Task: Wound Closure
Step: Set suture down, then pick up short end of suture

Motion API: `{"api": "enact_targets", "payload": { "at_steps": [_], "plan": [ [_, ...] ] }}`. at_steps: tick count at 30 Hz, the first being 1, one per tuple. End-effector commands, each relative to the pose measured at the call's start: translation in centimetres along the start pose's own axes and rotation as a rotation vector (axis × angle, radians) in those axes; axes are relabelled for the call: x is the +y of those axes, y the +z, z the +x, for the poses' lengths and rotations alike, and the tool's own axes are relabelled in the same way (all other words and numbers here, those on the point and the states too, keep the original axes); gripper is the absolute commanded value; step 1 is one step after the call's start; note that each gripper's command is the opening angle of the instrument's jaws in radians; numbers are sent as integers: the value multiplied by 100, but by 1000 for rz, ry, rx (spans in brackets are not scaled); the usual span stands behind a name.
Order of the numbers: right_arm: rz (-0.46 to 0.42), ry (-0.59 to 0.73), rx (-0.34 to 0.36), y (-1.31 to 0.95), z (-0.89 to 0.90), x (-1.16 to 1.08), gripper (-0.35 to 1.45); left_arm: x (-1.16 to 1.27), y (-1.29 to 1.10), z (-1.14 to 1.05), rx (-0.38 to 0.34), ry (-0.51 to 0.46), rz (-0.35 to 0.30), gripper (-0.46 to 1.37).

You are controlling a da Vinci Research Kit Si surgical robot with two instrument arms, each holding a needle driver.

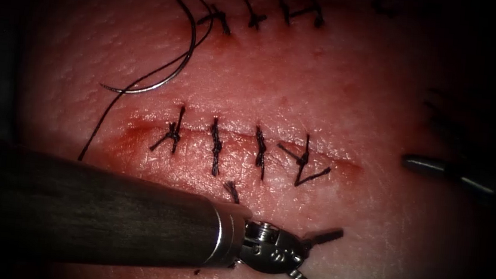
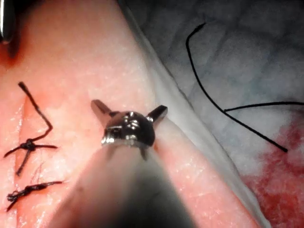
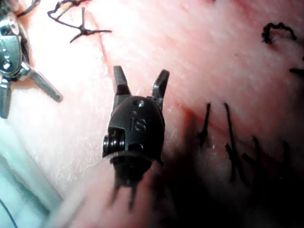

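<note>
- The left tool [image 1: 321, 263] is lying low over the tissue [image 1: 335, 99], below the cut [image 1: 242, 140] in the endoscope view, its fingers [image 1: 328, 236] spreading wide and holding nothing.
- In the left wrist view, the left tool [image 2: 129, 110] is showing the same wide spread, its fingers [image 2: 99, 108] hanging over bare tissue [image 2: 80, 52] near the tissue's edge.
- The right tool [image 1: 431, 166] is sitting at the right edge of the endoscope view, dim and well apart from the cut.
- In the right wrist view, the right tool [image 3: 140, 81] is showing its fingers [image 3: 119, 78] parted and empty over the tissue [image 3: 199, 52].
- The needle [image 1: 173, 73] is lying free on the tissue above the cut, toward its left end, held by neither tool; whether its tip is in the tissue, I cannot tell.
- The thread [image 1: 100, 126] is trailing from the needle's area down the left side of the tissue.
- Four stitches [image 1: 215, 145] are crossing the cut, and more stitches [image 1: 253, 15] are running along a second line above.
- Red fluid [image 1: 134, 138] is staining the left end of the cut.
</note>
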Motion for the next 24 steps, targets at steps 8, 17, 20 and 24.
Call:
{"api": "enact_targets", "payload": {
  "at_steps": [8,17,20,24],
  "plan": [
    [11,-1,1,1,1,-2,109,2,-36,31,-51,-35,28,88],
    [30,-3,5,-3,-2,-6,110,-10,-101,95,159,-188,64,79],
    [32,-4,5,-4,-3,-8,109,-15,-119,102,201,-220,68,75],
    [34,-4,5,-5,-3,-9,109,-20,-143,104,259,-249,80,73]
  ]
}}
